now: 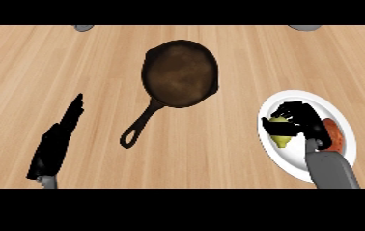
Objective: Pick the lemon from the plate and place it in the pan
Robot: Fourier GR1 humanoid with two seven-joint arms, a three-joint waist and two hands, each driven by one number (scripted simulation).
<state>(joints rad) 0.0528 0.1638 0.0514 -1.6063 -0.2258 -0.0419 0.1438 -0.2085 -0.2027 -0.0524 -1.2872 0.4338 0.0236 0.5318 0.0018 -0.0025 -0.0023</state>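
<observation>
**Lemon gripped, transfer not begun**

My right hand [299, 116] is curled round the lemon [279, 134] on or just above the white plate [284, 161], well right of the pan [180, 73]. Can't tell if it's lifted. Pick roughly done; carry to pan and release still left. My left hand [55, 140] rests straight-fingered on the counter [214, 148], well left of the pan.

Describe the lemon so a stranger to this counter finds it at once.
On the wooden counter, look right of the dark pan to the white plate. The lemon lies on its left part, under the curled fingers of the right hand. It is yellow-green, while its neighbour on the plate is reddish orange.
</observation>
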